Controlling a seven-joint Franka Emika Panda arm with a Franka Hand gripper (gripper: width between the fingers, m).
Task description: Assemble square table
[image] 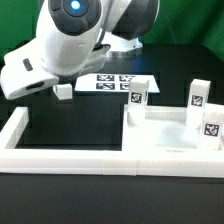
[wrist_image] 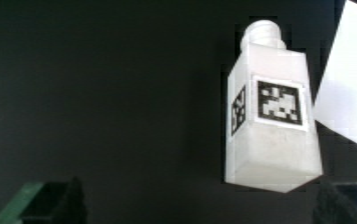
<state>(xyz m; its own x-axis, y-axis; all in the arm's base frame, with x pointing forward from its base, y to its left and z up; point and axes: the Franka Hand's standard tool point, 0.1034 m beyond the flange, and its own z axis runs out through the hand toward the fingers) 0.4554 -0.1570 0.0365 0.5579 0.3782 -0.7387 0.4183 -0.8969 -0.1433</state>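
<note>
The white square tabletop (image: 168, 138) lies at the exterior view's right. Three white tagged legs stand upright on it: one at its back left corner (image: 137, 97), one at the back right (image: 198, 95) and one at the right edge (image: 210, 128). Another leg (image: 63, 90) lies loose on the black table under the arm's hand. In the wrist view this leg (wrist_image: 273, 110) lies flat, tag up, ahead of my gripper (wrist_image: 201, 205). The dark fingertips (wrist_image: 50, 203) stand far apart with nothing between them, and the leg's near end is just short of them.
The marker board (image: 115, 82) lies flat to the right of the loose leg; its white edge (wrist_image: 356, 100) shows beside the leg in the wrist view. A low white border wall (image: 60, 157) runs along the front and the exterior view's left. The arm's white body (image: 70, 35) fills the upper left.
</note>
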